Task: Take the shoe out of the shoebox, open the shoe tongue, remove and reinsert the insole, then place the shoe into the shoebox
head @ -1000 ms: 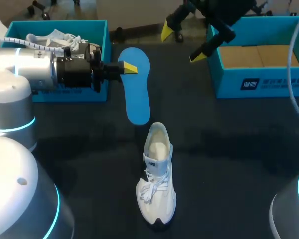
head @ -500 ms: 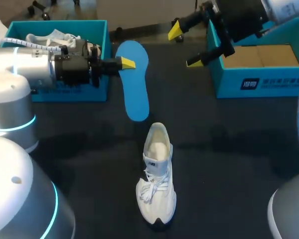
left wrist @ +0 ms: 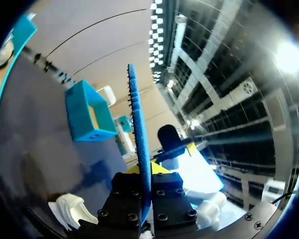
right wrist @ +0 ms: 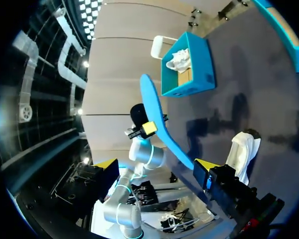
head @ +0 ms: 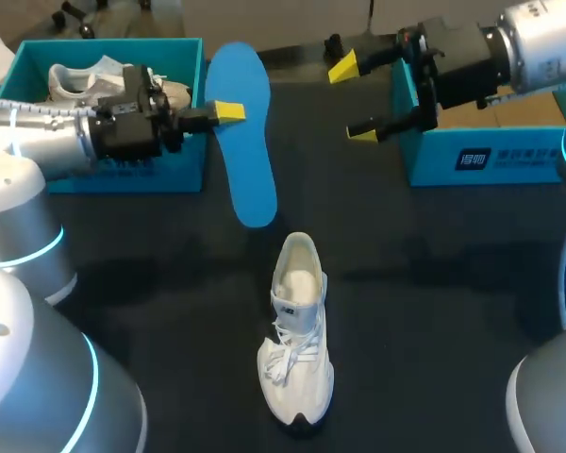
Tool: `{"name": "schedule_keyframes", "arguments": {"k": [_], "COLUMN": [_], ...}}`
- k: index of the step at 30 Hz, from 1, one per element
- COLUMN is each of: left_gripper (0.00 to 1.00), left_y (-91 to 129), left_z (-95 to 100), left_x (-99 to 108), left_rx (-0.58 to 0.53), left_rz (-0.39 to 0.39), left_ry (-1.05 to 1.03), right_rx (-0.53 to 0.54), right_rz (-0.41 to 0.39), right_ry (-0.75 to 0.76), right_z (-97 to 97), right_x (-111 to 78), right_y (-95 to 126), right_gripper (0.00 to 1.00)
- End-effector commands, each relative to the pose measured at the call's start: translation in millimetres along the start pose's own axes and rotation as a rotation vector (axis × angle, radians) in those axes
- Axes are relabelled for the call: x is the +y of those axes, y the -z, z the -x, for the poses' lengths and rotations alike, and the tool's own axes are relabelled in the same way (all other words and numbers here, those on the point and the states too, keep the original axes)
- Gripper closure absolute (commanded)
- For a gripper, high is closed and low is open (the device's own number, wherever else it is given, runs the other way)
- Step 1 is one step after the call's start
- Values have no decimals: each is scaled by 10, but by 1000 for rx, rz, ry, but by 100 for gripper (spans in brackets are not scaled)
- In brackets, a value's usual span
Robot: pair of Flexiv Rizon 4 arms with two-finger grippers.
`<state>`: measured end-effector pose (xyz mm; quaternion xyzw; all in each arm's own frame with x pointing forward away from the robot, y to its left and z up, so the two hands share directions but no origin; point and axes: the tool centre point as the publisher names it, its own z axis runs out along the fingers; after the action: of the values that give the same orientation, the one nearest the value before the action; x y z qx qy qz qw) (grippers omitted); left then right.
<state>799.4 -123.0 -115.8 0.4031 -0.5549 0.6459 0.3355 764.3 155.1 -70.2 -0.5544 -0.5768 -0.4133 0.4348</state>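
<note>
Status: reinsertion of the insole pending.

1. My left end effector [head: 228, 111] is closed on the blue insole [head: 248, 160], gripping it by 1 long edge. The left wrist view shows the insole edge-on between the fingers. It appears to be raised off the bench [head: 434, 283], its near end just far of the shoe's heel.
2. The shoe [head: 297, 330] stands upright at mid-bench, toe nearest, mouth up, nothing holding it.
3. My right end effector [head: 352, 99] is open and empty, beside the left wall of the right box [head: 509, 156], well apart from the shoe.
4. The left box [head: 151, 179] contains a second shoe [head: 85, 80].

Risks, as judged:
- The edge grip gives poor control of a thin, flexible part. It may pivot or slip in the fingers when its tip meets the shoe.
- The shoe is unrestrained. Pushing the insole in may slide or topple it unless the right end effector first steadies it.
- The insole may buckle at the mouth or catch on the tongue or laces and seat crooked.
- With 2 boxes present, the shoe could be returned to the occupied one.
</note>
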Motion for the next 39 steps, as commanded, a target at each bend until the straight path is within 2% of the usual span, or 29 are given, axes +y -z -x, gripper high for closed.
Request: {"name": "schedule_keyframes", "arguments": {"k": [1,7,13,16,31,34,39], "left_gripper": [100,100,100,100,100,100,100], "left_y": [55,65,88,109,69,91,115], "left_z": [-36,-125,-134,-115,-188,-202,-175], "left_x": [21,20,30,38,127,121,99], "left_rx": [41,65,82,94,67,90,160], "left_rz": [-7,2,-77,-71,127,165,172], "left_ry": [-114,-285,-616,-739,-1195,-1303,-1510], "right_rx": [98,117,117,117,117,117,117], "right_rz": [2,3,3,3,3,3,3], "right_ry": [-6,-7,-7,-7,-7,-7,-7], "right_z": [68,89,89,89,89,89,89], "right_x": [-17,-30,-30,-30,-30,-30,-30], "right_y": [-42,-50,-50,-50,-50,-50,-50], "right_gripper": [0,0,0,0,0,0,0]}}
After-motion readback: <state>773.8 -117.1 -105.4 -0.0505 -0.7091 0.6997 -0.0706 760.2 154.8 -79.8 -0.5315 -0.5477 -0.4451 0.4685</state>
